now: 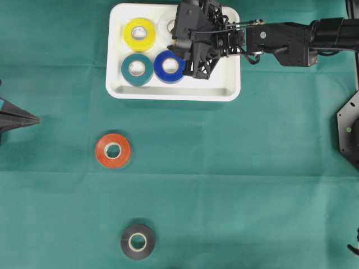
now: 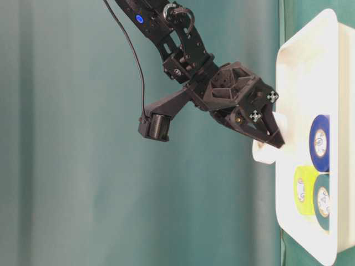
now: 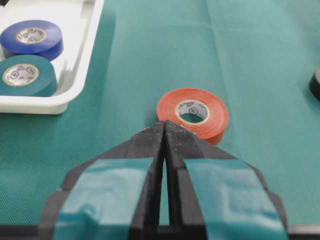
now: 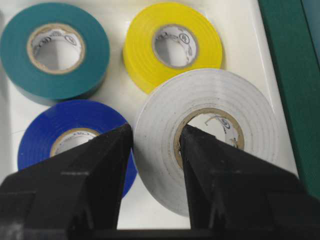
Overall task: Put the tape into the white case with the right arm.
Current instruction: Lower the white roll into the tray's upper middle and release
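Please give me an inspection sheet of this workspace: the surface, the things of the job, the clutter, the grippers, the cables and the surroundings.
Surface: green cloth, faint fold lines.
Job's things: white case holds yellow tape, teal tape and blue tape; white tape held over the case; orange tape and black tape on the cloth.
Clutter: nothing seen.
Grippers: right gripper shut on the white tape's wall, one finger in its core; left gripper shut, holding nothing, near the orange tape.
Cables: thin black cable hanging from the right arm.
Surroundings: black hardware at the right edge.
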